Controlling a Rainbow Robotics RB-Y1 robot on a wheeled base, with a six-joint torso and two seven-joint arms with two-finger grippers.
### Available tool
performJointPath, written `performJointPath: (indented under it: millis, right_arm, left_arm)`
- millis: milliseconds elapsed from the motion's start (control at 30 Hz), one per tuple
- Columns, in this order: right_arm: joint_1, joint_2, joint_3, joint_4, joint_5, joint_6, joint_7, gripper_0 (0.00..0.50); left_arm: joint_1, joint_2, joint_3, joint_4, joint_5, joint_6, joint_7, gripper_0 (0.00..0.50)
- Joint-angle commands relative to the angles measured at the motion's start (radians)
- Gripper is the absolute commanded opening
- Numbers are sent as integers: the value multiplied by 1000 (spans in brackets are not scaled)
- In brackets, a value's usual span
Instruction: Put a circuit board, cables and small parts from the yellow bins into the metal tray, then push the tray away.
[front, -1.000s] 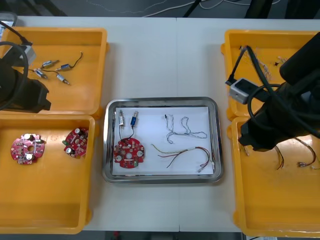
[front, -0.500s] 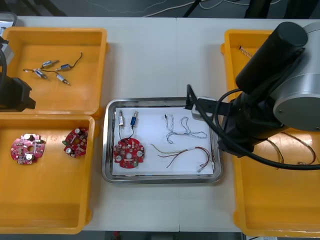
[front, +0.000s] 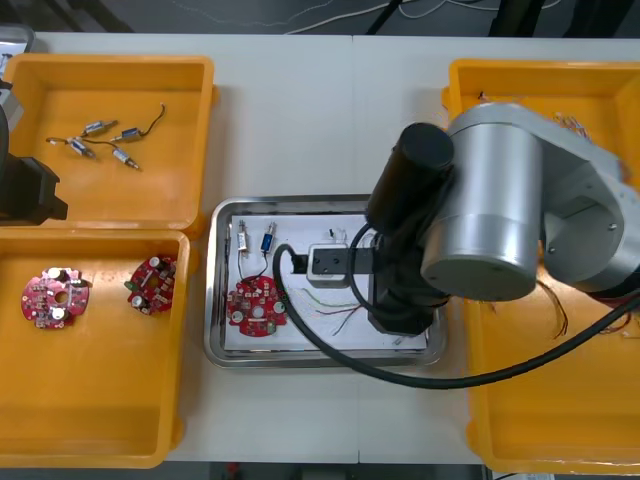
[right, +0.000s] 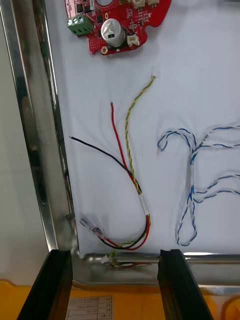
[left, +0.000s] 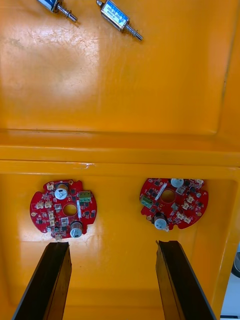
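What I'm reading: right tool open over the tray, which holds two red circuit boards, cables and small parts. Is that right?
Not quite: the tray holds one circuit board, not two, as the front view shows. The rest stands: the right tool is open over it, with cables and small parts inside. Left tool hangs open over a bin.

R arm (front: 500, 200) is over the tray (front: 214, 300) and covers its right half in the front view. The blue-white cable (right: 192, 170) is lost under it there, and part of the red-yellow cable (right: 131, 125) too. Right-side bins (front: 560, 430) are partly masked. R wrist cam: board (right: 120, 20) is cut by the pic edge and the blue-white cable runs off-frame. L arm (front: 25, 190) is clipped at the front view's edge. One small part (left: 56, 4) is cropped in the L wrist cam.
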Motion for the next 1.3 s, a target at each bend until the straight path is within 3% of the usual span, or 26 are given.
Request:
performJointPath:
  millis: [33,300,500,1300]
  right_arm:
    - [-87,75,118,51,44,-10,37,500]
    - [-161,175,262,155,62,-12,64,500]
    - [-164,199,312,161,85,-17,84,500]
    - [26,276,326,161,236,-55,37,500]
  left_arm:
    - [16,41,40,-33,12,6,-79,500]
    - [16,41,40,-35,22,6,-81,500]
    - [16,38,40,-36,24,6,-79,500]
    - [25,35,40,-47,2,6,-85,500]
